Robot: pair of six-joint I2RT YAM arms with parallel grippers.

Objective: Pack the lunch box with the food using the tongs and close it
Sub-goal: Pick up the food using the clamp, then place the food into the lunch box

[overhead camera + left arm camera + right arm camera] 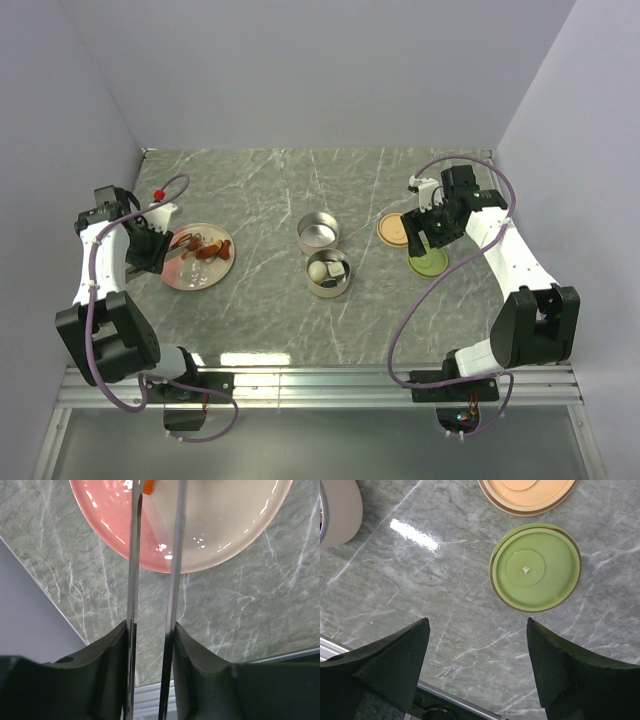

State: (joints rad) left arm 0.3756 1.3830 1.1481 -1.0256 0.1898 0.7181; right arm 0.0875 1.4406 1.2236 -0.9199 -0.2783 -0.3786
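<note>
Under tongs, pink plate

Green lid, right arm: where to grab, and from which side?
I'd take the rim at one edge, coming straight down from above. The green lid lies flat, thin and round, with no handle showing. Pinch the near edge, since the orange lid crowds its far edge.

free: table between plate and tins; blocked: green lid near right tool
</note>
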